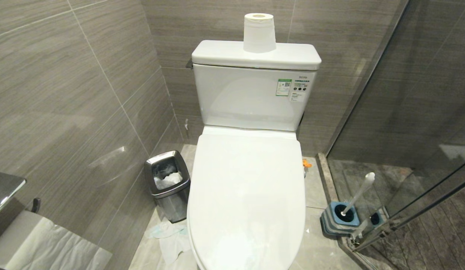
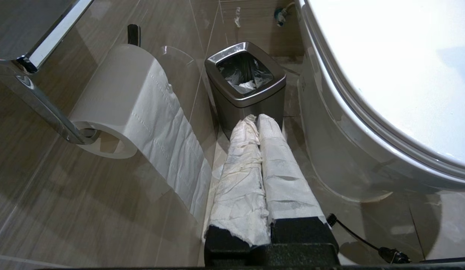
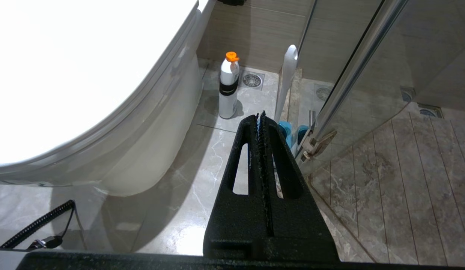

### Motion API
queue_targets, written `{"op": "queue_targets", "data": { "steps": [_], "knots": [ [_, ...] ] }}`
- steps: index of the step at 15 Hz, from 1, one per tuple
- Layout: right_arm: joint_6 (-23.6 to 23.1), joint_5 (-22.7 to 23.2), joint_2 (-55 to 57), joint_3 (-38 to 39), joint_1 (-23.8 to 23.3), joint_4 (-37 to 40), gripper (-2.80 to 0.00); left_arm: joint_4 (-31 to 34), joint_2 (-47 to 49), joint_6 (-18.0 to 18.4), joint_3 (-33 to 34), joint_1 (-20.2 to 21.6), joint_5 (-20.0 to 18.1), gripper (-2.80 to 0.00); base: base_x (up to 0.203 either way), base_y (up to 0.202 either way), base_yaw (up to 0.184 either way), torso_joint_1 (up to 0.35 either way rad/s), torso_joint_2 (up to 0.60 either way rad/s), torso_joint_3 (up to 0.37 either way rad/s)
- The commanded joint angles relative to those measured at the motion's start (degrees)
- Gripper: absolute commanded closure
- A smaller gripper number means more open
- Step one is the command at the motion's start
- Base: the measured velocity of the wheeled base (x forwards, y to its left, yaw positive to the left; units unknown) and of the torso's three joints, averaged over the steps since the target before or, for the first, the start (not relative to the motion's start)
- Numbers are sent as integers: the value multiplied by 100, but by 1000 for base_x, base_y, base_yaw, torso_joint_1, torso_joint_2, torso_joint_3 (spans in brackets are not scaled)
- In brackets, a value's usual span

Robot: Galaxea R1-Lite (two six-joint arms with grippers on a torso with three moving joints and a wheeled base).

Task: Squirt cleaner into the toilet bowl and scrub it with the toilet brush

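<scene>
One toilet bowl stood with its lid down between one steel waste bin and one toilet brush upright in its holder by the shower glass. One white bottle stood beside the bowl. The left gripper, paper-wrapped, and the right gripper hung pressed together, holding nothing, above the floor.

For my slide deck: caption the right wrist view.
Shut right gripper above the floor beside the closed toilet, facing an orange-capped bottle and toilet brush.
</scene>
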Motion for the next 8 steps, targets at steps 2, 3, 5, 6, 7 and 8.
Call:
{"op": "queue_targets", "data": {
  "steps": [2,3,5,6,7,8],
  "knots": [
    [-3,0,2,9,2,0,0,0,9,0,0,0,-5,0,0,0,0,0,0,0],
    [-3,0,2,9,2,0,0,0,9,0,0,0,-5,0,0,0,0,0,0,0],
    [-3,0,2,9,2,0,0,-4,9,0,0,8,-5,0,0,0,0,0,0,0],
    [-3,0,2,9,2,0,0,0,9,0,0,0,-5,0,0,0,0,0,0,0],
    [-3,0,2,9,2,0,0,0,9,0,0,0,-5,0,0,0,0,0,0,0],
    [-3,0,2,9,2,0,0,0,9,0,0,0,-5,0,0,0,0,0,0,0]
  ]
}}
